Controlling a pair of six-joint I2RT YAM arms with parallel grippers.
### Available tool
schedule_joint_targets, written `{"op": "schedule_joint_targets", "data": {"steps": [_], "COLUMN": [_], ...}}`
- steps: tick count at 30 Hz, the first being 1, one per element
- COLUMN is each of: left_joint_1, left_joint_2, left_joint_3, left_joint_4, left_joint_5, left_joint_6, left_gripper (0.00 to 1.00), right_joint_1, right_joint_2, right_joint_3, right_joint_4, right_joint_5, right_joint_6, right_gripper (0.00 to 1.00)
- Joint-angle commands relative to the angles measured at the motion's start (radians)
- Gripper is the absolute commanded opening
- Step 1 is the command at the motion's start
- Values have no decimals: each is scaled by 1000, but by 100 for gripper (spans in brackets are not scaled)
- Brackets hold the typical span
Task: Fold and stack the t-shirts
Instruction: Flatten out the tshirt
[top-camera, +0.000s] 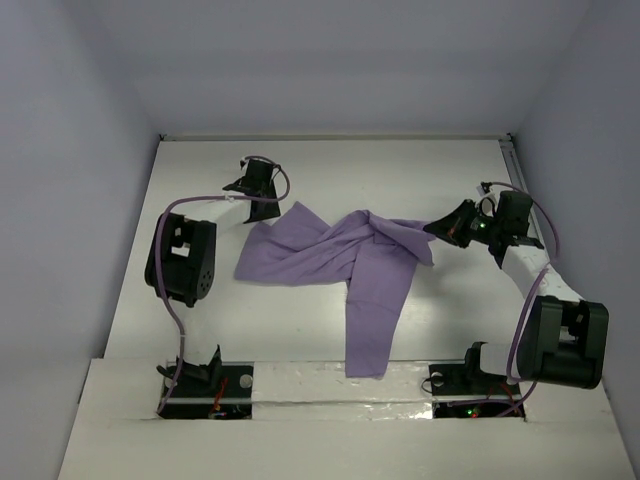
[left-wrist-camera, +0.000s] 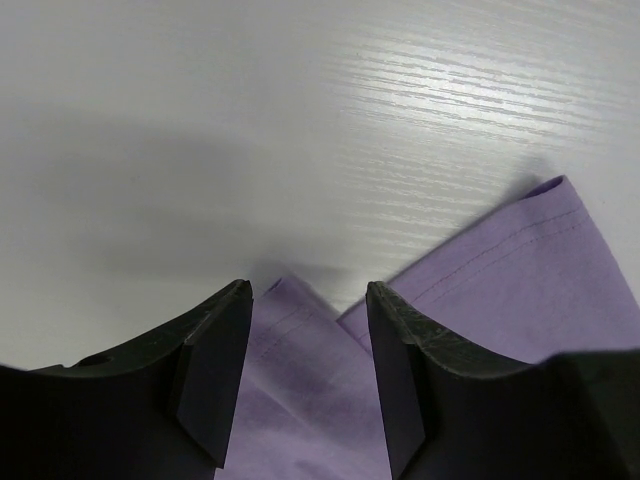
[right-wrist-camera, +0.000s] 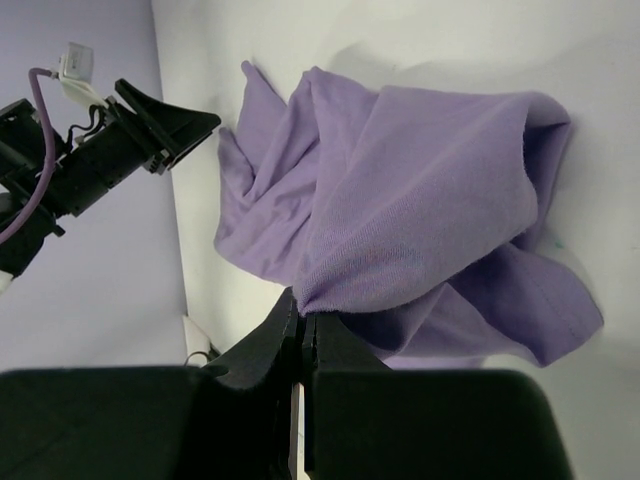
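Top external view: the plain lavender-purple short-sleeved t-shirt of soft thin fabric (top-camera: 340, 255) lies twisted on the white wood-grain table (top-camera: 280, 325). It is bunched at its middle, and one long part trails toward the near edge and over the raised strip there. My left hand (top-camera: 268, 205) sits at the garment's far-left corner. My right hand (top-camera: 442, 228) is at its right end. No fold is made and nothing is stacked.

Left wrist view: the left hand (left-wrist-camera: 308, 295) has its jaws partly apart with nothing pinched. A hemmed corner of the t-shirt (left-wrist-camera: 500, 290) lies flat on the table (left-wrist-camera: 300, 120) under and just past the fingertips. I cannot tell whether the pads touch the cloth.

Right wrist view: the right hand (right-wrist-camera: 300, 312) is closed tight on a gathered fold of the t-shirt (right-wrist-camera: 420, 200). The cloth fans out from the pinch in heavy creases, and the left arm shows beyond it.

Judgement: I am at the spreading-out step — folding has not begun. The next move calls for the left hand to settle onto that corner and close on it. Then both hands should draw apart to pull the twist out flat. The fabric is thin — the grip could take a single layer or slip off.
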Motion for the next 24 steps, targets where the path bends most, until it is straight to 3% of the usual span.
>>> {"op": "schedule_joint_targets", "data": {"steps": [1,10,13,14,17,21,24], "left_joint_1": [6,-26,-26,-26,-26,-14,8], "left_joint_2": [18,41,62,67,79,70,105], "left_joint_3": [-10,-16,-14,-10,64,333,745], "left_joint_4": [-18,-65,-59,-56,-61,-154,-269], "left_joint_5": [-25,-55,-86,-90,-95,-52,-20], "left_joint_6": [14,14,14,14,9,-17,-63], "left_gripper": [47,43,15,0,0,0,0], "right_joint_1": [8,8,8,8,8,17,38], "right_joint_2": [-12,-3,13,22,68,213,313], "right_joint_3": [7,14,21,22,50,239,590], "right_joint_4": [9,18,47,53,120,347,502], "right_joint_5": [15,29,26,21,11,-29,-60], "right_joint_6": [-19,-1,25,37,85,259,460], "right_gripper": [0,0,0,0,0,0,0]}}
